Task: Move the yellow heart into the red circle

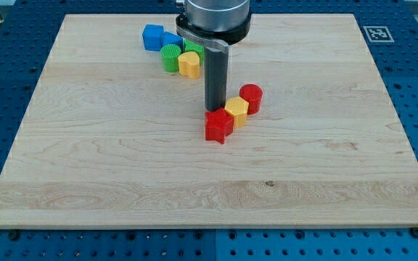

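Note:
The yellow heart (189, 64) lies near the view's top centre, touching a green block (170, 58) on its left. The red circle (251, 98) stands right of centre, well to the lower right of the heart. A second yellow block (236, 110), angular in shape, touches the red circle's lower left. A red star-like block (219, 125) touches that yellow block's lower left. My tip (215, 110) is down right behind the red star block, just left of the angular yellow block and below right of the heart.
Two blue blocks (152, 36) (171, 40) lie at the view's upper left of the heart. Another green block (193, 49) is partly hidden behind the arm. The arm's body (213, 18) hangs over the board's top edge.

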You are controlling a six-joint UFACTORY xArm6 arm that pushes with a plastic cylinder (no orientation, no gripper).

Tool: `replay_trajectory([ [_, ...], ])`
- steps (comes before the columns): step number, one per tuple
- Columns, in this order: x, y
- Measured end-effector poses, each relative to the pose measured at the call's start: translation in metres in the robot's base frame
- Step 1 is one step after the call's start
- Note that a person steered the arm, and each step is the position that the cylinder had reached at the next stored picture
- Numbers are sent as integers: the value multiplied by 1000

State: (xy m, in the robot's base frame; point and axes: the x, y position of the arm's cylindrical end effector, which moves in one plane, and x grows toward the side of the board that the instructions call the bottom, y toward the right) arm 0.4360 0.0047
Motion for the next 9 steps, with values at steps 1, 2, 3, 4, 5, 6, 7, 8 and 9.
replay_trajectory([
  [1,0,1],
  [2,0,1],
  [3,-24,-26],
  [4,-58,-76],
  [5,-78,-86],
  [6,-91,-86],
  [7,-101,-72],
  [8,-96,-42],
  [9,-82,-24],
])
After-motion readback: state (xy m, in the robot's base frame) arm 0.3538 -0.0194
